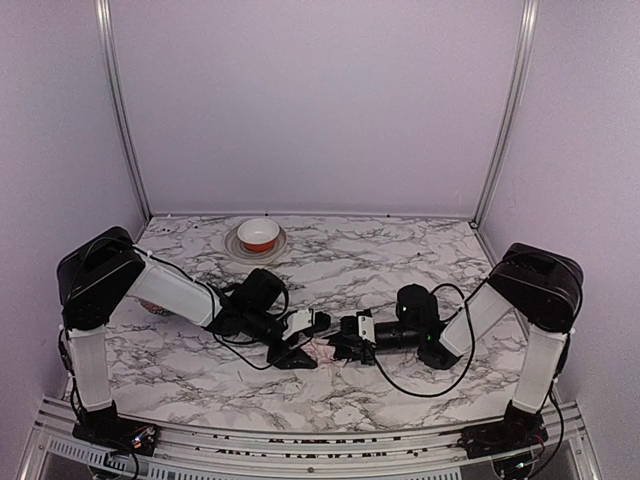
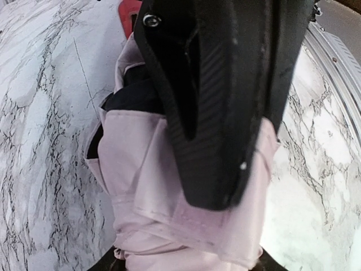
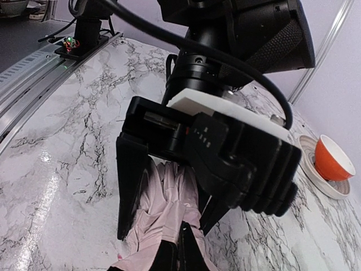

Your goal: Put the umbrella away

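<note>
The umbrella [image 1: 325, 343] lies folded on the marble table between my two arms, a pale pink fabric bundle [image 2: 141, 186] with black lining showing. My left gripper [image 3: 166, 232] straddles it, one black finger [image 3: 130, 186] on each side, jaws spread wide round the fabric. In the left wrist view its own fingers only peek in at the bottom corners [image 2: 189, 265]. My right gripper [image 3: 180, 255] is shut on the pink fabric [image 3: 169, 209] at the other end. From the left wrist its closed black fingers [image 2: 214, 141] lie across the bundle. The shaft and handle are hidden.
An orange bowl [image 1: 259, 234] sits on a pale plate [image 1: 236, 248] at the back of the table, also in the right wrist view [image 3: 330, 161]. A reddish ball [image 1: 155, 307] is half hidden under the left arm. A metal rail [image 1: 300, 440] runs along the near edge.
</note>
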Tool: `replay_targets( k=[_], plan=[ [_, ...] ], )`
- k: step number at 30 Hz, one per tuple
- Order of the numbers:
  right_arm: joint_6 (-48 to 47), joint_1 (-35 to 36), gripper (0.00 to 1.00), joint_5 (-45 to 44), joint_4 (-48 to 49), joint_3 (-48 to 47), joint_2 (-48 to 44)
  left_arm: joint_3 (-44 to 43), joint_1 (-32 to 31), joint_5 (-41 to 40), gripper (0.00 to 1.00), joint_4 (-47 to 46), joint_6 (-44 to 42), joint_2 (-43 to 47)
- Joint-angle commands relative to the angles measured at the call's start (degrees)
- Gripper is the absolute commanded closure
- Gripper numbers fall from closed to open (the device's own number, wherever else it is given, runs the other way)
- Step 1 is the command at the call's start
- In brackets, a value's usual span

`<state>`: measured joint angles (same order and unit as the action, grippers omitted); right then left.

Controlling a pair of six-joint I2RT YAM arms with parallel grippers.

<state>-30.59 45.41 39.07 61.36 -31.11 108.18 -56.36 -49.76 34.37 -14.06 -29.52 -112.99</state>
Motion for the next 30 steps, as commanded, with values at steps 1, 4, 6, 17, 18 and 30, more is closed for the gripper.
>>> replay_targets(
  k=[1, 4, 6, 17, 18, 30],
  plan=[
    [-1.63, -1.50, 1.00, 2.90, -9.26, -1.71, 2.71, 0.93, -0.60, -1.43, 0.40, -3.70, -4.29, 1.66],
    [-2.14, -1.79, 1.00, 2.95, -10.44, -2.26, 3.06, 1.20, -0.60, -2.95, 0.38, -4.57, -4.81, 2.48],
    [-2.11, -1.90, 1.00, 2.94, -10.56, -2.37, 3.09, 1.71, -0.69, -4.91, 0.35, -5.59, -4.28, 3.63],
    [-1.50, -1.90, 1.00, 2.41, -11.42, -3.02, 3.09, 8.16, -1.38, -8.71, 0.30, -14.05, -1.52, 7.78],
    [-1.49, -1.90, 1.00, 2.41, -11.44, -3.15, 3.09, 7.90, -1.46, -8.33, 0.30, -14.02, -1.67, 7.21],
    [-0.84, -2.32, 1.00, 1.94, -12.02, -3.53, 3.26, 7.34, -3.52, -6.84, 0.25, -14.06, -5.63, 4.94]
  ],
)
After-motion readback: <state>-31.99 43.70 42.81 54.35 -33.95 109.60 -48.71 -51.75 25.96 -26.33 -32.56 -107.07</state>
